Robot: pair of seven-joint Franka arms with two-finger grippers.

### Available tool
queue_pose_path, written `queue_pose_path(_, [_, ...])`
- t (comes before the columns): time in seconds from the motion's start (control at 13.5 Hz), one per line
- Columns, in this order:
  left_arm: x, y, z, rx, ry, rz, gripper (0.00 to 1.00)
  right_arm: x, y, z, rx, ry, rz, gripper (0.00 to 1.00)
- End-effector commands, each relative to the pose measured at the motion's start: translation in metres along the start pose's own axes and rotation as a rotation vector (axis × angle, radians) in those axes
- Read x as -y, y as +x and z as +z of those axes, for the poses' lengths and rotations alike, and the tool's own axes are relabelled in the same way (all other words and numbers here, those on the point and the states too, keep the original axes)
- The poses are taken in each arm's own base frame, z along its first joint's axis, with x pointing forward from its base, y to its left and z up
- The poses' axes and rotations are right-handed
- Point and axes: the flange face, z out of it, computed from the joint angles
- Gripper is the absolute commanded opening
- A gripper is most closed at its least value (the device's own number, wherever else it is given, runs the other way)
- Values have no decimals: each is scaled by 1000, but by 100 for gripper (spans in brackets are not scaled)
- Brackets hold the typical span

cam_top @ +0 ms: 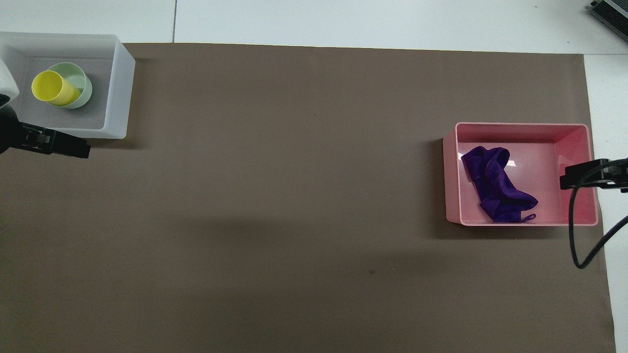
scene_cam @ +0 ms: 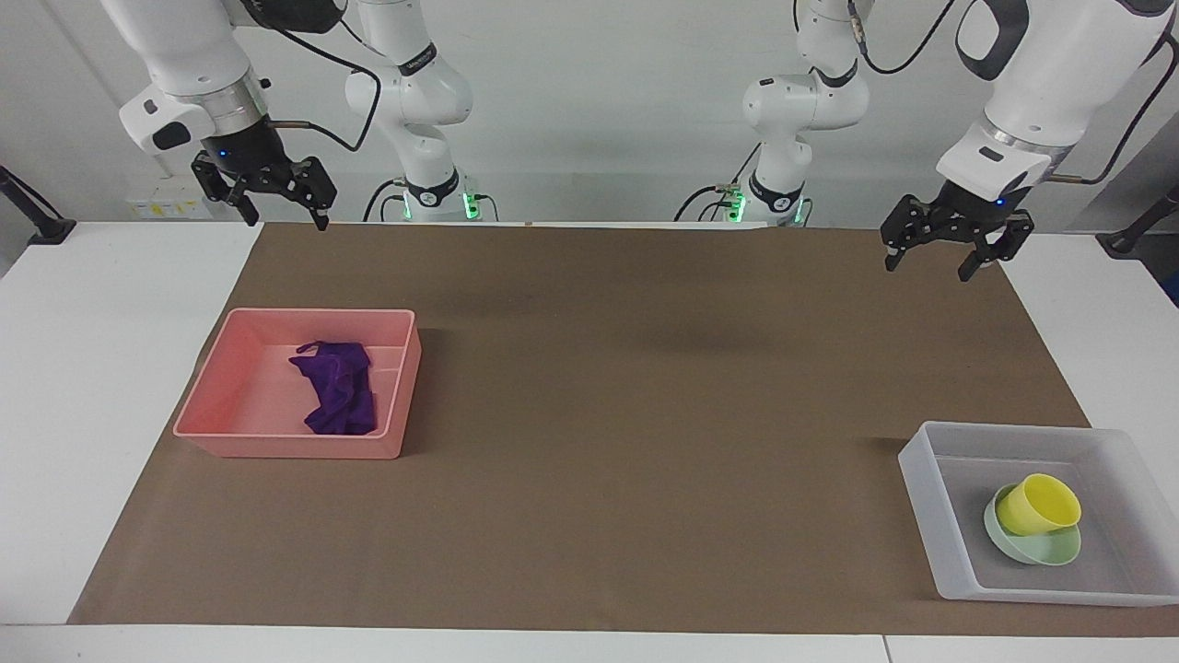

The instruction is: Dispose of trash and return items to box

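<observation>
The purple cloth rag (scene_cam: 337,388) lies crumpled in the pink tray (scene_cam: 230,368), on the tray's floor with bare floor showing on either side of it; in the overhead view the rag (cam_top: 495,184) stretches from the tray's middle toward the wall of the pink tray (cam_top: 520,126) that is nearer to the mat's middle. This tray sits on the brown mat (scene_cam: 645,414) toward the right arm's end of the table. At the left arm's end, farther from the robots than the pink tray, stands the translucent grey-white box (scene_cam: 921,488), partly on the mat. Inside it the mint-green bowl (scene_cam: 1045,550) rests on the box floor, and the yellow cup (scene_cam: 1038,505) lies tilted in the bowl, its open mouth turned up and to the side; seen from overhead, the cup (cam_top: 50,88) overlaps the rim of the bowl (cam_top: 81,86), and both sit within the box (cam_top: 120,93). Both arms are raised and hold nothing. The left gripper (scene_cam: 935,257) hangs high up at the left arm's end, just to the robots' side of the box, its fingers spread apart and empty; overhead only its dark body (cam_top: 49,142) shows, just beside the box's wall. The right gripper (scene_cam: 281,207) hangs at the right arm's end of the mat, well above the pink tray, its fingers likewise spread apart with nothing between them. The white table (scene_cam: 92,304) surrounds the mat.
</observation>
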Motion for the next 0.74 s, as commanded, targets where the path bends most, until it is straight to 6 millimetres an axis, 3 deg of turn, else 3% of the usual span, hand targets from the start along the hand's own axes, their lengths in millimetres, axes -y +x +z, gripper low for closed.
queue_pose_path(0.0, [-7, -9, -7, 17, 0, 15, 100, -2, -10, 4, -9, 6, -10, 100])
queue_pose_path(0.37, [2, -15, -2, 47, -3, -22, 100, -1, -13, 8, -1, 5, -13, 100])
queue_pose_path(0.67, [-3, -16, 8, 64, -6, -21, 100, 0, -15, 10, 2, 5, -16, 100])
